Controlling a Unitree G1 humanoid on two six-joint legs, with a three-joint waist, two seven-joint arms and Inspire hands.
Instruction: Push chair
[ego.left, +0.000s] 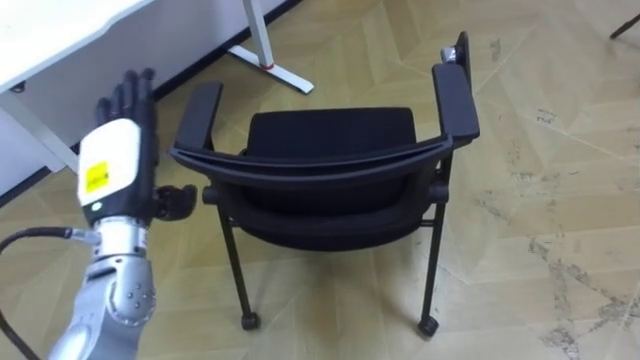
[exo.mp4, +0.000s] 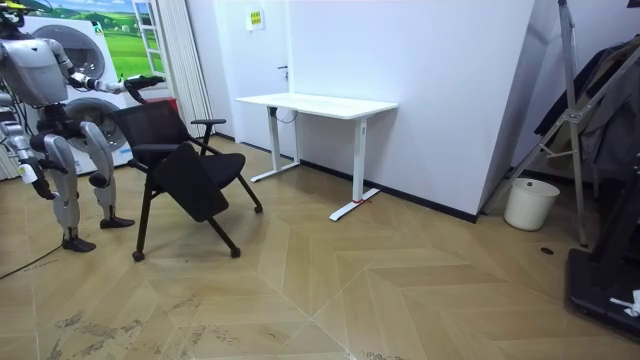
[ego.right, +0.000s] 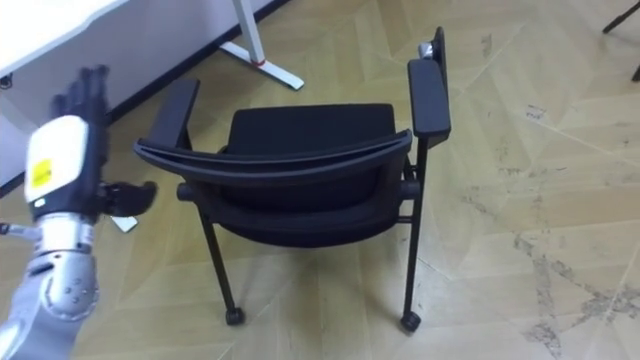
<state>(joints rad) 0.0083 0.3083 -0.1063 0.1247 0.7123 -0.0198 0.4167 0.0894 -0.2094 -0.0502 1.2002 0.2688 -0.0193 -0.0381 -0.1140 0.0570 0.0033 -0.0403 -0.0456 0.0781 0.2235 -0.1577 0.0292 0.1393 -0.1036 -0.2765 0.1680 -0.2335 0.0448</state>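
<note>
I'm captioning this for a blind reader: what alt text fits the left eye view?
A black chair seen from behind and above stands on a wood floor, with a white desk beyond it at upper left. The robot's left hand is raised beside the backrest's left end, fingers straight.

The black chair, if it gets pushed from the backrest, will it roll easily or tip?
The chair will probably roll: small casters show under its rear legs on a smooth wooden floor. With thin tube legs it looks light, so a high push on the backrest might tip it forward. The frame looks stiff.
</note>
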